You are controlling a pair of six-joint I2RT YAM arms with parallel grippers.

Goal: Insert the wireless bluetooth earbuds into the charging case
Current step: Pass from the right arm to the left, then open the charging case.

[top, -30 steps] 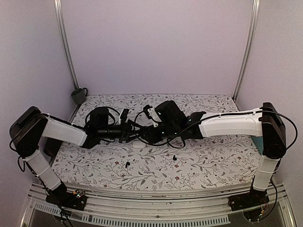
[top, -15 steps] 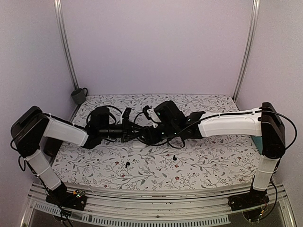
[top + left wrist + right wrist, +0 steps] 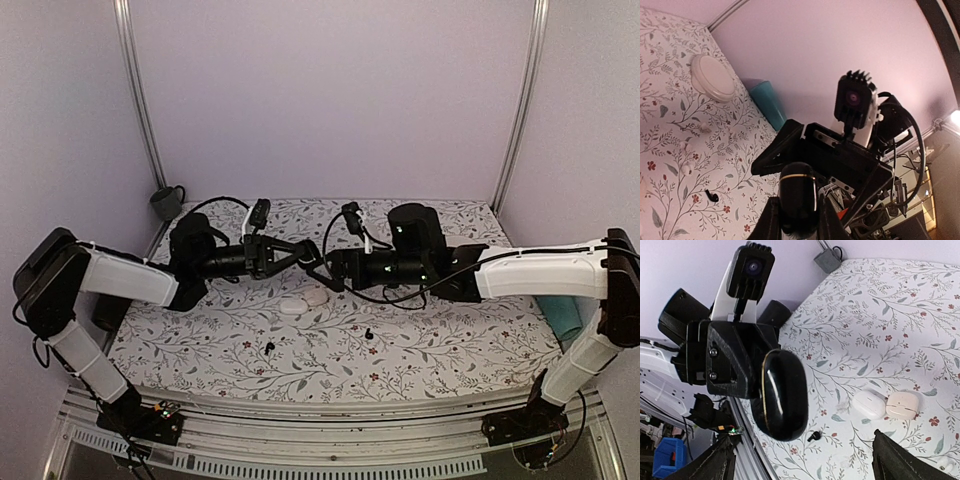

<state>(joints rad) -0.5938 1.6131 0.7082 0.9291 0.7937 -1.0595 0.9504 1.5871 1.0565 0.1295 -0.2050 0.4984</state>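
Left claw (image 3: 797, 202) is clamping narrowly on the charging case (image 3: 797, 192), the glossy black shell hanging above the counter (image 3: 450, 340) at the bottom centre of the left wrist frame. Right claw (image 3: 802, 447) is gaping wide, gripping nothing, facing that case. Two white pebbles (image 3: 869, 404) are lying side by side on the counter. First earbud (image 3: 269, 347) and second earbud (image 3: 368, 334) are lying apart, lower centre of the top frame.

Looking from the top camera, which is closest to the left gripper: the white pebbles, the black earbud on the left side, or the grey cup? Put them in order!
Starting from the left gripper:
1. white pebbles, on the table just below it.
2. black earbud, farther toward the front edge.
3. grey cup, in the back left corner.
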